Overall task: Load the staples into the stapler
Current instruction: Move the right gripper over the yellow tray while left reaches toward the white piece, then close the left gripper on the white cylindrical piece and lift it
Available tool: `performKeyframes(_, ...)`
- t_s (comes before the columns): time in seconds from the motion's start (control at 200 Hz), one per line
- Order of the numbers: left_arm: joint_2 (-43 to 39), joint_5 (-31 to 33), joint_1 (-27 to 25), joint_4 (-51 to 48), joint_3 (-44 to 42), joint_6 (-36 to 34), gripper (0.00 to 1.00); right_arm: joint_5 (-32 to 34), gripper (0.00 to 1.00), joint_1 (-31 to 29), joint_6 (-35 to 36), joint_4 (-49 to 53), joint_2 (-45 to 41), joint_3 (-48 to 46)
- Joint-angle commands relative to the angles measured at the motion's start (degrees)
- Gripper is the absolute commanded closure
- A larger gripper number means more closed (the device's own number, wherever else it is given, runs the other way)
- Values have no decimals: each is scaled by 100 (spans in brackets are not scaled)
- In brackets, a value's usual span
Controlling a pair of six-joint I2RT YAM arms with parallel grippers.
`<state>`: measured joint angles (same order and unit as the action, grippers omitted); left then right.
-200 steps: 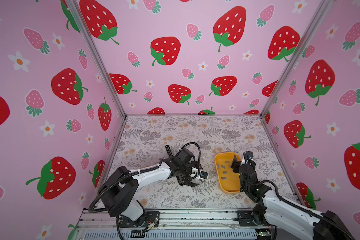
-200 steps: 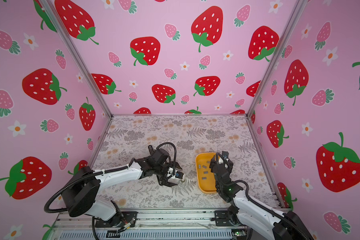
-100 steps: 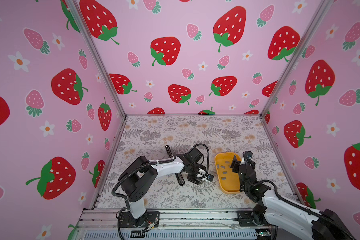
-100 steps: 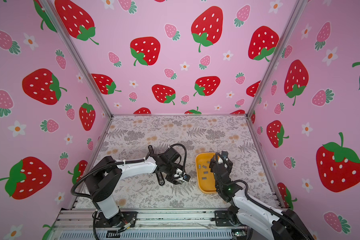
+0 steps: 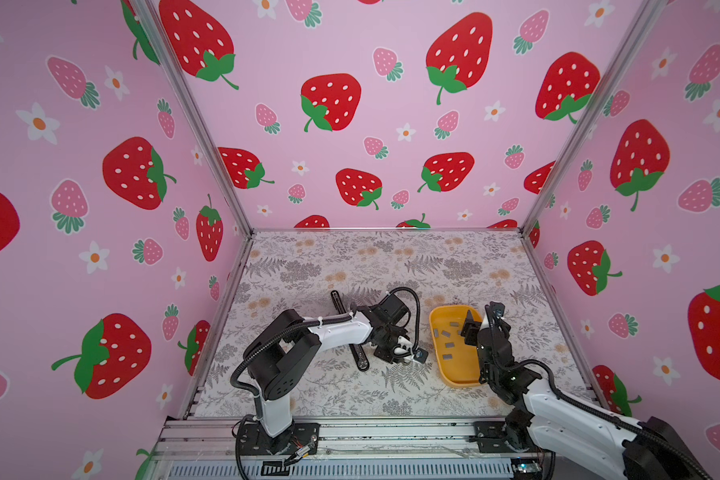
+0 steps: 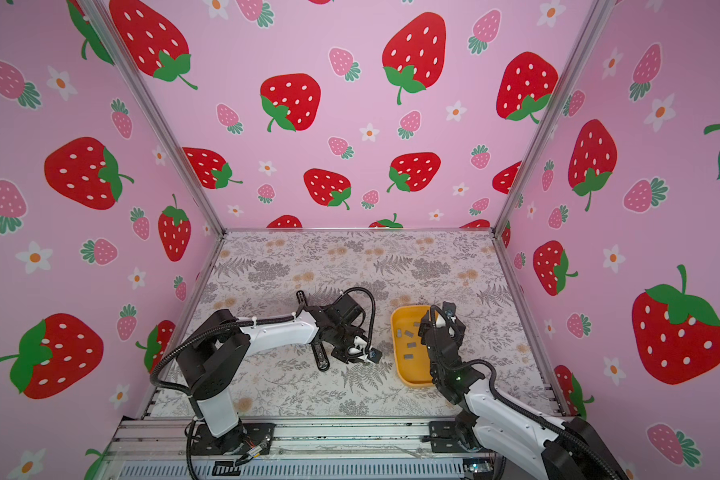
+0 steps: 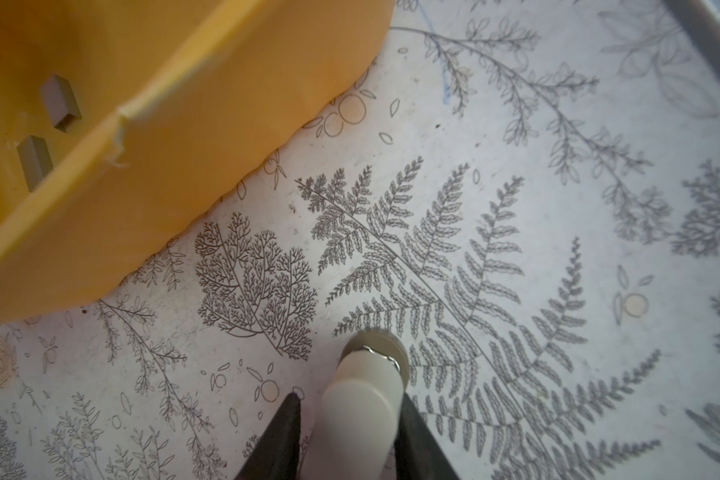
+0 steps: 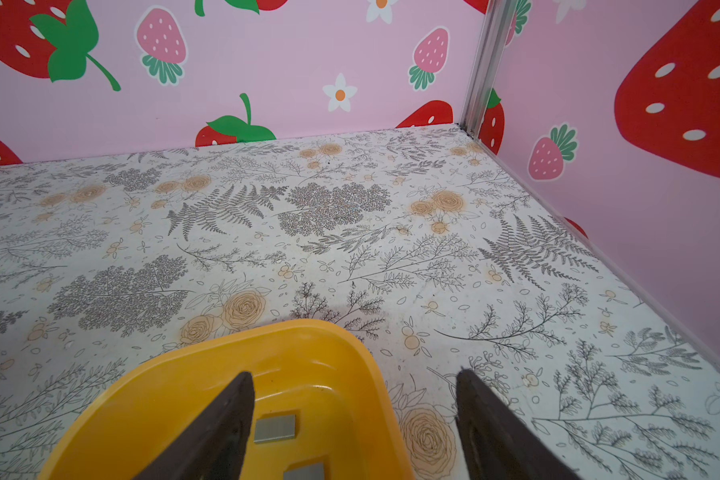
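Left jaws: narrow; a dark finger sits against each side of the stapler, gripping its cream body
Stapler: cream, with a metal-edged nose; the nose points down at the counter, touching it or just above it, I cannot tell which; it is just beside the yellow tray and apart from the tray's wall; in both top views it shows as a pale patch under the left wrist
Staples: small grey strips lying loose on the tray's floor, apart from one another; two show in the left wrist view just inside the tray's wall; none is in either pair of jaws or in the stapler
Right jaws: wide apart and holding nothing; they hover over the tray's far end; one finger is above the tray's inside and the other is outside the rim, above the counter
Black bar: long and thin; it lies flat on the counter and runs under the left arm, to the left of the stapler in both top views
Tray: it sits on the counter between the two arms, nearer the right arm
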<state>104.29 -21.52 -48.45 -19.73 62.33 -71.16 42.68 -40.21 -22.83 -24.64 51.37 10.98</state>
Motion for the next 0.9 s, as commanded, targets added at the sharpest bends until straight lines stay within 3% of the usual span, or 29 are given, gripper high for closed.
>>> performKeyframes(0.0,4,-237,-34,-285,188,-163,69,5,22,39,7,-131,26,80)
performKeyframes(0.08,-14,-253,-29,-304,230,-49,80,9,22,39,9,-133,26,80)
performKeyframes(0.125,-28,-196,-30,-319,269,68,93,4,22,39,11,-135,28,83)
performKeyframes(0.135,-31,-184,-26,-321,286,109,100,4,22,39,8,-137,30,80)
performKeyframes(0.365,-414,125,92,-286,471,1555,100,30,23,39,1,-135,-52,45)
performKeyframes(0.455,-845,249,184,62,161,1948,100,37,23,39,-9,-137,-92,19)
performKeyframes(0.68,-2072,-19,228,1452,-1175,2281,100,35,23,39,-8,-142,-101,18)
performKeyframes(0.89,-2338,203,273,1047,-1060,2886,100,22,23,39,-15,-138,-142,-8)
